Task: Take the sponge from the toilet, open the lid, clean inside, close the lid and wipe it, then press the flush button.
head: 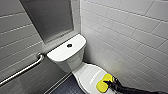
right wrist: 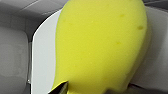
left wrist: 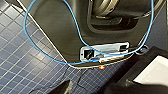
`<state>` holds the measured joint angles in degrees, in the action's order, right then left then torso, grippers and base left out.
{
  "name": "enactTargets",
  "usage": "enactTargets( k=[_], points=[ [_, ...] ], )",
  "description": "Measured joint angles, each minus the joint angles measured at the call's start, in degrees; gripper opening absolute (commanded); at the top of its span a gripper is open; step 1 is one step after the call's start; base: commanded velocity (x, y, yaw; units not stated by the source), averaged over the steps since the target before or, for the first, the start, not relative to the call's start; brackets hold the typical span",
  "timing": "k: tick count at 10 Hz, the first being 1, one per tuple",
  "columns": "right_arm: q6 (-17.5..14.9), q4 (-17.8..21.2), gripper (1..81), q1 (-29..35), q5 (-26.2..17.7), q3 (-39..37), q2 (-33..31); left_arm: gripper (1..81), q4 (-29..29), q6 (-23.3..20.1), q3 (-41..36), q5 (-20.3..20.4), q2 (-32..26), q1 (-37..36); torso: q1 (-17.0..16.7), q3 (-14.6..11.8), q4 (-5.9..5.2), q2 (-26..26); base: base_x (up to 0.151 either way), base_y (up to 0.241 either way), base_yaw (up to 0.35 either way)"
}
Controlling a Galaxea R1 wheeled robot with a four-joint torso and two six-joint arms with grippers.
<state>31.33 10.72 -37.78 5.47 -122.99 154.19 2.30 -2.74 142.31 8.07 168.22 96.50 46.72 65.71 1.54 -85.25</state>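
Observation:
The white toilet (head: 66, 56) stands in the corner with its oval lid (head: 87, 73) down. On the tank cover sits the small dark flush button (head: 69, 45). The yellow sponge (head: 104, 82) lies flat on the front part of the lid. My right gripper (head: 109, 84) reaches in from the lower right and is closed, its dark fingers holding the sponge's near end. In the right wrist view the sponge (right wrist: 100, 45) looms large over the lid (right wrist: 42, 50), with a dark fingertip (right wrist: 60, 88) at its edge. My left gripper (left wrist: 95, 88) hangs open above the floor, holding nothing.
A metal grab bar (head: 22, 70) runs along the left wall. White tiled walls (head: 130, 37) close in right of the toilet. Dark blue floor tiles (head: 66, 87) lie left of the bowl. A blue cable (left wrist: 50, 56) loops over the robot's dark base in the left wrist view.

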Motion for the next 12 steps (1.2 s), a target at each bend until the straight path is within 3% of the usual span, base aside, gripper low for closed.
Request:
enactTargets(
  k=[5,9,10,12],
  points=[
    [0.00,-7.69,81.1,-4.17,8.55,0.28,0.44,81.1,-1.49,0.02,0.00,-0.55,-0.30,0.00,0.00,0.00,0.00,0.00,0.000,0.000,0.000],
    [0.00,-12.12,81.1,-6.07,12.00,0.26,0.09,81.1,-1.71,0.05,0.00,-0.55,-0.27,0.00,0.00,0.00,0.00,0.00,0.000,0.000,0.000],
    [0.01,-12.51,1.0,-6.29,12.36,0.28,-0.02,81.1,-1.71,0.05,0.00,-0.55,-0.28,0.00,0.00,0.00,0.00,0.00,0.000,0.000,0.000],
    [0.63,-12.95,1.0,-6.53,12.08,0.52,-0.40,81.1,-1.71,0.02,0.00,-0.55,-0.09,0.00,0.00,0.00,0.00,0.00,0.000,0.000,0.000]
  ],
)
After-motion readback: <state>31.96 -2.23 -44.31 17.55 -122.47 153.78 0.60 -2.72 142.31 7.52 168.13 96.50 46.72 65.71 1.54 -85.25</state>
